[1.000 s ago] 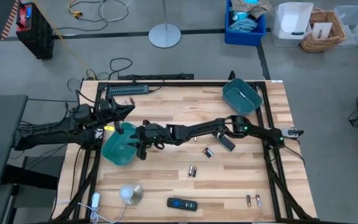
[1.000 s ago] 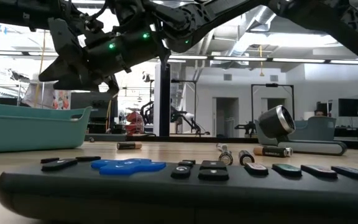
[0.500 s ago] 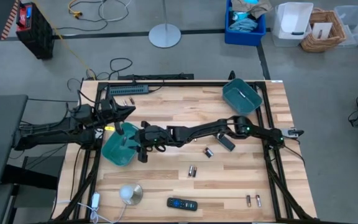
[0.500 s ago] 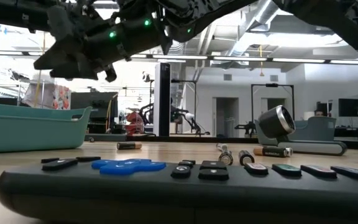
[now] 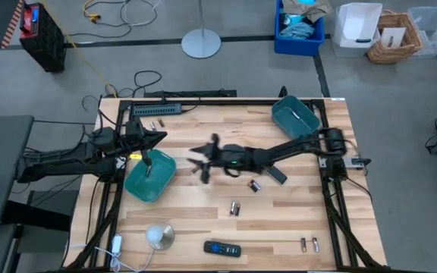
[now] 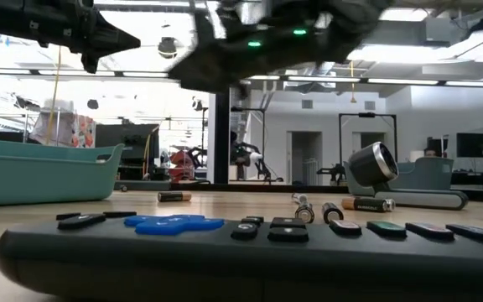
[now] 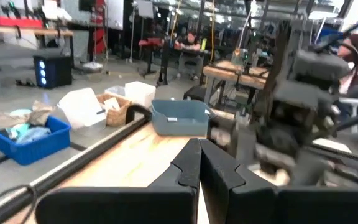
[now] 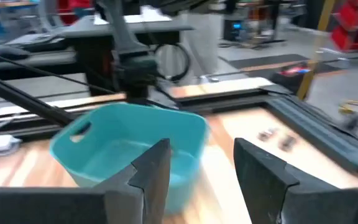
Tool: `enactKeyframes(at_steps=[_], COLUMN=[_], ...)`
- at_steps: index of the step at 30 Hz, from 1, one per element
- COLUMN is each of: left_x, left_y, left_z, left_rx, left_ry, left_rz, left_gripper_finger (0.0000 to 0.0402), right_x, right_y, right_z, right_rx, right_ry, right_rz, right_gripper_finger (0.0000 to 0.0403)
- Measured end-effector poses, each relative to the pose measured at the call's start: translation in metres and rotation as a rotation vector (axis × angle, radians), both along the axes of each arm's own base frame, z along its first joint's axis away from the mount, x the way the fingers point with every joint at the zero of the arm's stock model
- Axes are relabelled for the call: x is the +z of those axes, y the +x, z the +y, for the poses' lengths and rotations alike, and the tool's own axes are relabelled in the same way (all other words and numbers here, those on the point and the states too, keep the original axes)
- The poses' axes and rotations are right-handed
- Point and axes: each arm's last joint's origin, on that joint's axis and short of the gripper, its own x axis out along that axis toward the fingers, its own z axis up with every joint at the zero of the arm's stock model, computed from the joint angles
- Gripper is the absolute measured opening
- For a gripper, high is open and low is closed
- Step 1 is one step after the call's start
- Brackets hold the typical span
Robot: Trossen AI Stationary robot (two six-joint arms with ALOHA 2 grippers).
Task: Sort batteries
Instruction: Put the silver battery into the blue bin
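right gripper: we see the right gripper [image 5: 201, 163] over mid-table with its fingers apart and nothing between them; in the right wrist view [image 8: 194, 180] the gap is bare.
left gripper: left gripper [image 5: 149, 163] hangs over the teal bin [image 5: 136, 186] at the table's 9 o'clock side, fingers pressed together [image 7: 199, 163], empty as far as we can tell.
nearest batteries: the cell [image 5: 254, 185] lies right by the right gripper's fingertips; its long axis runs diagonally. the pair [image 5: 234, 208] lies farther, toward 5 o'clock.
other batteries: two cells [image 5: 309, 244] sit at the table's 5 o'clock corner; small cells [image 5: 155, 123] lie at 11 o'clock by the power strip [image 5: 157, 109].
nearer arm: we judge the right arm nearer to the loose cells; the left waits at the bin.
in the way: a dark block [image 5: 275, 174] lies just beside the two cells toward 4 o'clock from the right gripper, under the right arm; we judge it could crowd a grasp.
around: second teal bin [image 5: 294, 116] at 1 o'clock, remote control [image 5: 222, 248] at 6 o'clock, round lamp-like object [image 5: 158, 236] at 7 o'clock.
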Motion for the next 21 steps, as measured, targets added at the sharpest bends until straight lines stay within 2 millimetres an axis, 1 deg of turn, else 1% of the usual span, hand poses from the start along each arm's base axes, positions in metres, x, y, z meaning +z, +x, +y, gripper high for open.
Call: enactKeyframes(at_steps=[3, 7, 10, 13, 15, 18, 21], left_x=[-0.005, -0.013, -0.019, -0.025, -0.029, -0.032, -0.034], left_y=[0.007, 0.024, 0.041, 0.060, 0.073, 0.095, 0.119], left_z=[0.001, 0.005, 0.007, 0.010, 0.012, 0.017, 0.021], left_rx=[0.000, -0.006, -0.043, -0.070, -0.076, -0.076, -0.079], left_ry=[-0.020, -0.052, -0.064, -0.067, -0.072, -0.077, -0.061], left_rz=[0.040, 0.096, 0.105, 0.092, 0.113, 0.168, 0.230], left_gripper_finger=[0.0000, 0.0000, 0.0000, 0.0000, 0.0000, 0.0000, 0.0000], right_x=[0.003, 0.004, 0.011, 0.013, 0.015, 0.026, 0.032], right_y=[-0.036, -0.084, -0.117, -0.144, -0.162, -0.189, -0.213], right_z=[0.000, -0.001, -0.005, -0.010, -0.012, -0.017, -0.020], right_rx=[-0.069, -0.131, -0.164, -0.179, -0.200, -0.246, -0.279], right_ry=[-0.007, -0.018, -0.017, -0.035, -0.058, -0.089, -0.099], right_rz=[-0.031, -0.073, -0.123, -0.121, -0.128, -0.183, -0.206], right_gripper_finger=[0.0192, 0.0191, 0.0191, 0.0191, 0.0191, 0.0191, 0.0191])
